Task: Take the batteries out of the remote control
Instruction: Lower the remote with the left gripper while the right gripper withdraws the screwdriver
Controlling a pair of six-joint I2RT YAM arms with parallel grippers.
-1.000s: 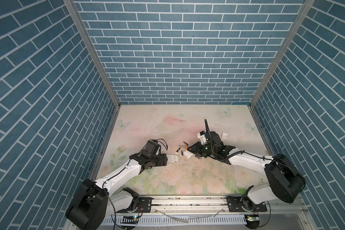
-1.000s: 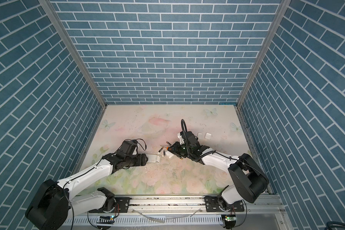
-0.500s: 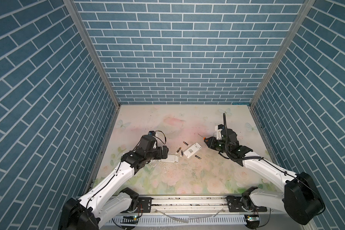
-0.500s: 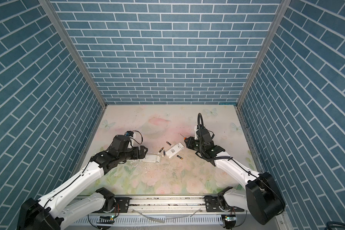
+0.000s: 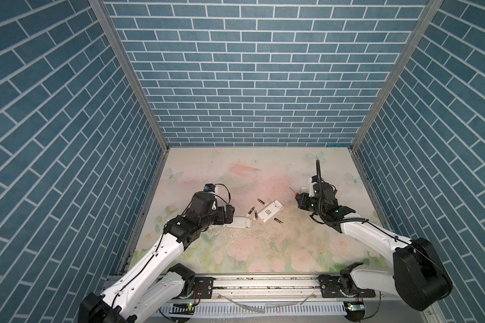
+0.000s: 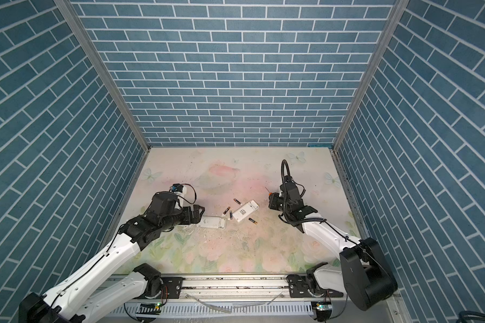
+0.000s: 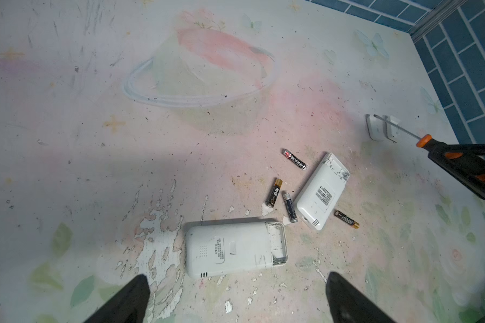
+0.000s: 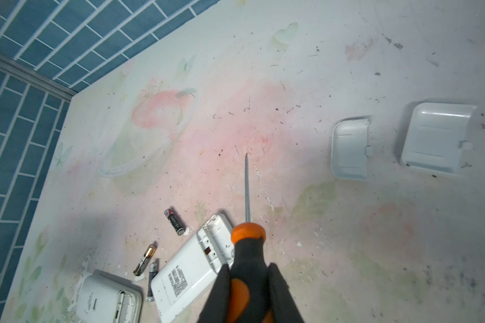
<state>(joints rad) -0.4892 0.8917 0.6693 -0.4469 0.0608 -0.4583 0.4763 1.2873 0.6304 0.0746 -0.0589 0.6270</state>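
Lying loose on the flowered tabletop (image 5: 263,251), the four batteries (image 7: 274,193) were scattered around two white remotes that lay face down with their battery bays open and bare. The farthest battery (image 7: 294,159) lay just beyond the right remote (image 7: 321,193). Two more sat close together in the gap between it and the left remote (image 7: 230,249), and the rightmost battery (image 7: 347,219) rested just beside the right remote's near end. The left fingers (image 7: 129,302) were spread wide and held nothing, poised at the left end of the left remote. The right fingers (image 8: 280,290) were clamped on the black-and-orange handle of a screwdriver (image 8: 247,251), off to the right of both remotes, its thin shaft pointing left and toward the far wall. Two white battery covers (image 8: 349,148) lay side by side, inner faces up, on the far right of the tabletop, well apart from the remotes and the batteries.
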